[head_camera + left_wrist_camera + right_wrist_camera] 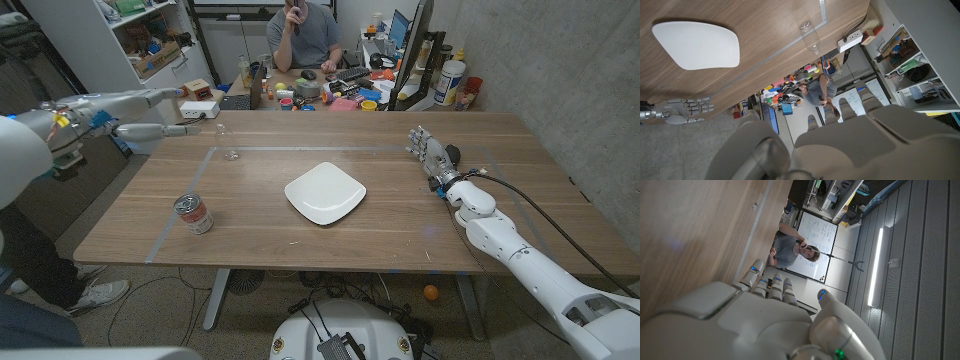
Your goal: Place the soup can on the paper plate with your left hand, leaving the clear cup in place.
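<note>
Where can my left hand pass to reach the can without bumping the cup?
Bare wood lies between the soup can and the clear cup, and between the can and the paper plate. The left hand hovers off the table's left far corner, open. Past the plate, wood runs bare to the right hand. Clutter crowds the desk behind.
</note>
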Tool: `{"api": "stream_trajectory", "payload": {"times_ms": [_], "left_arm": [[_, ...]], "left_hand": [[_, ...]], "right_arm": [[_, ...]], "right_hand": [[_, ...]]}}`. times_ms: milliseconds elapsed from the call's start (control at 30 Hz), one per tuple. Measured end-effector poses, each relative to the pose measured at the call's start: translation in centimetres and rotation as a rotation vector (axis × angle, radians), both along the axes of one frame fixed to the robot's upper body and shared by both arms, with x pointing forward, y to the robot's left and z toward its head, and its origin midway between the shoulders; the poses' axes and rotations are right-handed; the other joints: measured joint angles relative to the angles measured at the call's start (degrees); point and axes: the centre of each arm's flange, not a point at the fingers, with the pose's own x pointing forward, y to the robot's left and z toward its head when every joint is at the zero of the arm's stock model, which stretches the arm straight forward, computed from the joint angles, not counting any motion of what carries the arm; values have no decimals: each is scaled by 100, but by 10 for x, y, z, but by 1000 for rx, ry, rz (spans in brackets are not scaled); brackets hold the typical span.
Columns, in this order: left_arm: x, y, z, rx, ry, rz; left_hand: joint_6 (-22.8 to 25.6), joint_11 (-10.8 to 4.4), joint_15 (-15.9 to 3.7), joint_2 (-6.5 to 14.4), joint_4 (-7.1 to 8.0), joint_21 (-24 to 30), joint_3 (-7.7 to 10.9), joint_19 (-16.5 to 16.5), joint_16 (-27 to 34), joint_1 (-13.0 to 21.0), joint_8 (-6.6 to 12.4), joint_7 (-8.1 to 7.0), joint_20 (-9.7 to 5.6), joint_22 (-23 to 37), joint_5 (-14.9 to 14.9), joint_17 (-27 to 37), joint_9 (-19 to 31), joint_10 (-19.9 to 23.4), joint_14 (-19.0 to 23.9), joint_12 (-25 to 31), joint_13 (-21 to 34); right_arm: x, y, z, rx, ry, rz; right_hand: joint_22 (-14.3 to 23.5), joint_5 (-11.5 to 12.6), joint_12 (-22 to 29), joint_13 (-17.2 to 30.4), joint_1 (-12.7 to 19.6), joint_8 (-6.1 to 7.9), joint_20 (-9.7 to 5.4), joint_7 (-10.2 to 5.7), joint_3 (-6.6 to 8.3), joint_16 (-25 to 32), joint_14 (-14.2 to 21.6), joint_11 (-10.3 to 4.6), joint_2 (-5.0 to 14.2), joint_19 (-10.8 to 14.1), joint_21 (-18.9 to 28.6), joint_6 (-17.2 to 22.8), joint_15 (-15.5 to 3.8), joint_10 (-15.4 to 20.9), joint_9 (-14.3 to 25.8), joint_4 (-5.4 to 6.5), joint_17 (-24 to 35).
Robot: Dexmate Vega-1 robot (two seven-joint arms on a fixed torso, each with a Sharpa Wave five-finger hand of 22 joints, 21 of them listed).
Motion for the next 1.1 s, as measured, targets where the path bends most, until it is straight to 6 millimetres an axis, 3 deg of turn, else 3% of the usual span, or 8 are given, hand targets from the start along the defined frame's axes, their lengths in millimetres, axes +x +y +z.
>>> {"api": "stream_trajectory", "payload": {"times_ms": [400,1100], "left_arm": [[7,14,-7,94,54,83],[43,25,-33,232,171,155]], "left_hand": [[0,-87,-119,-99,-135,0,-25,105,0,209,44,0,-63,1,54,0,-1,90,68,39,0],[32,-139,-169,-242,-336,0,-84,301,44,550,44,-32,-132,-27,148,1,-1,102,118,39,-1]], "right_arm": [[-1,6,-1,-2,0,-5],[-8,15,-2,-4,-9,-16]], "right_hand": [[0,0,0,0,0,0,0,0,0,0,0,0,0,0,0,0,0,0,0,0,0],[0,0,0,0,0,0,0,0,0,0,0,0,0,0,-40,0,0,0,0,0,0]]}}
